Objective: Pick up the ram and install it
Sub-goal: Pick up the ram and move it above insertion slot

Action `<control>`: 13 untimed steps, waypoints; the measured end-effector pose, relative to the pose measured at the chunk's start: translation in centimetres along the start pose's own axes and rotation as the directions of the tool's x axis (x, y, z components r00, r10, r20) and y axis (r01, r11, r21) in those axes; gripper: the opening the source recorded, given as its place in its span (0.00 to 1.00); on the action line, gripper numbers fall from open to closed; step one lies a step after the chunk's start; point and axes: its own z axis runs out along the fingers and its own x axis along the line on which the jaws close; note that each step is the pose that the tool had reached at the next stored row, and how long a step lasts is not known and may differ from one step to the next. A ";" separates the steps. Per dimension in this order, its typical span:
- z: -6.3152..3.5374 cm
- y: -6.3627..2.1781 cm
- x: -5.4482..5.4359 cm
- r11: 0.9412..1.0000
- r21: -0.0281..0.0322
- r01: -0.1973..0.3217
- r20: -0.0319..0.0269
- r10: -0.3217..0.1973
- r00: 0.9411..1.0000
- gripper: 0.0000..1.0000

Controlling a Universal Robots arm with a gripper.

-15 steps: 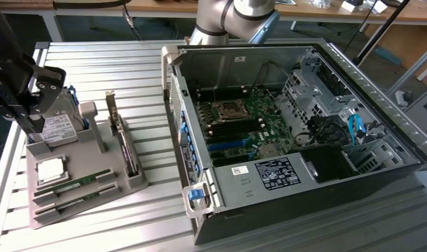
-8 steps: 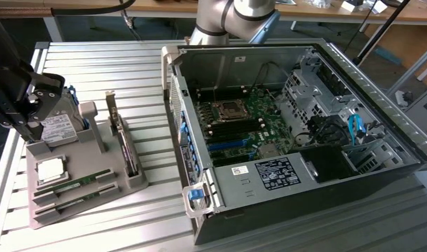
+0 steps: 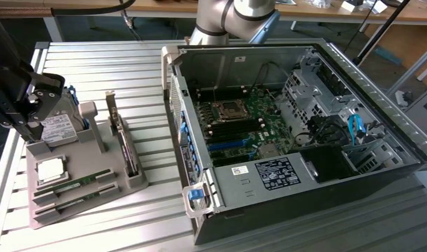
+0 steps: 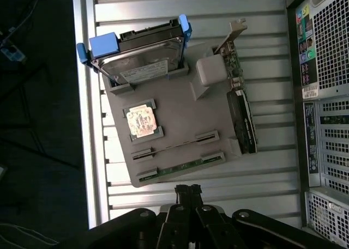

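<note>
Two ram sticks lie in the slots of a grey holder tray (image 3: 83, 163): one ram (image 3: 74, 184) (image 4: 180, 168) shows its green face, and the other ram (image 3: 72, 199) (image 4: 175, 149) sits in the slot beside it. My gripper (image 4: 188, 192) (image 3: 25, 128) hangs above the table, shut with nothing between its fingers. In the wrist view it is just off the tray's edge nearest the ram slots, apart from both sticks. The open computer case (image 3: 318, 63) holds the motherboard (image 3: 250, 122) with dark memory slots (image 3: 234, 128).
On the tray also stand a hard drive (image 4: 144, 55) with blue rails, a square silver processor (image 4: 143, 121) and a taller card with a metal bracket (image 4: 240, 104). The slatted metal table (image 3: 122, 68) carries tray and case. Cables and a drive cage crowd the case's far side.
</note>
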 end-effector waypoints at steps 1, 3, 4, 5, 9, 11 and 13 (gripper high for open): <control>0.00 0.00 0.0 1.000 0.000 0.000 0.000 0.000 1.000 0.10; 0.00 0.00 0.0 1.000 0.000 0.000 0.000 0.000 1.000 0.10; 0.00 0.00 0.0 1.000 0.000 0.004 0.000 -0.004 1.000 0.10; 0.00 0.00 0.0 1.000 0.000 0.031 -0.001 -0.031 1.000 0.10; 0.07 0.00 0.0 0.992 -0.002 0.127 -0.003 -0.127 0.992 0.10; 0.11 0.00 0.0 0.985 -0.003 0.172 -0.005 -0.172 0.985 0.10; 0.16 -0.01 0.0 0.969 -0.005 0.246 -0.006 -0.246 0.969 0.10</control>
